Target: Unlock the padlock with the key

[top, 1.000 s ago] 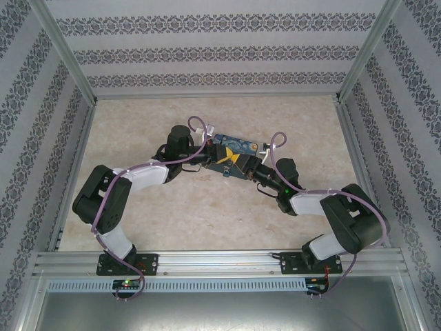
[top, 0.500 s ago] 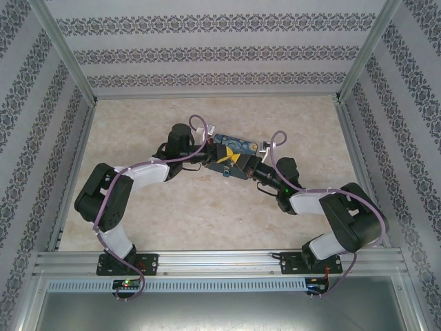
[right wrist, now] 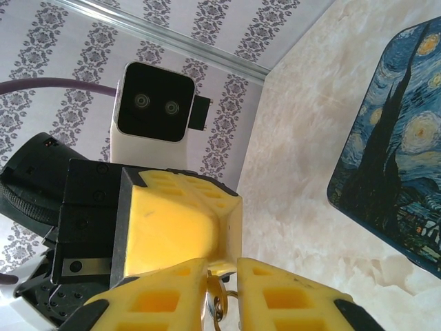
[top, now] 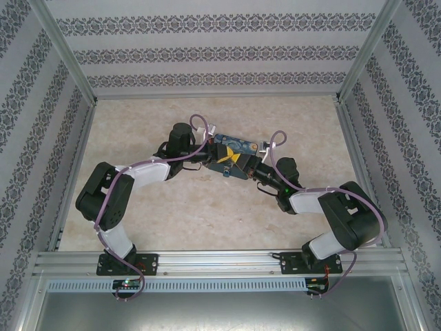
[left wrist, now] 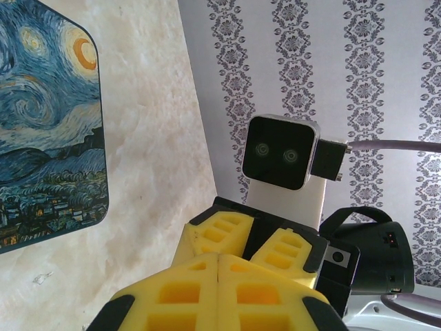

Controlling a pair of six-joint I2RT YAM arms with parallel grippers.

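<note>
Your right pincer [right wrist: 220,286] is closing on the key [right wrist: 215,303]. Its two yellow pads leave only a thin slot, and a small brass-coloured piece with a ring sits in that slot at 6 o'clock in the right wrist view. The piece is too small for you to read more of it.

Your left pincer [left wrist: 219,289] is clenched, its pads meeting along a closed seam. You cannot tell from these views whether anything is caught between them. The two pincers meet tip to tip: in the left wrist view the right one's yellow fingers sit directly beyond the left one's at 12 o'clock, touching or just beside them.

From above, you see the yellow tips joined near the middle of the bench [top: 207,214]. The left arm reaches in from 9 o'clock and the right arm from 4 o'clock.

A painted mat [top: 238,143] with swirling blue sky lies flat on the bench at 12 o'clock from the joined tips, just beside them. Patterned walls [top: 220,52] close the bench in at 9, 12 and 3 o'clock.
</note>
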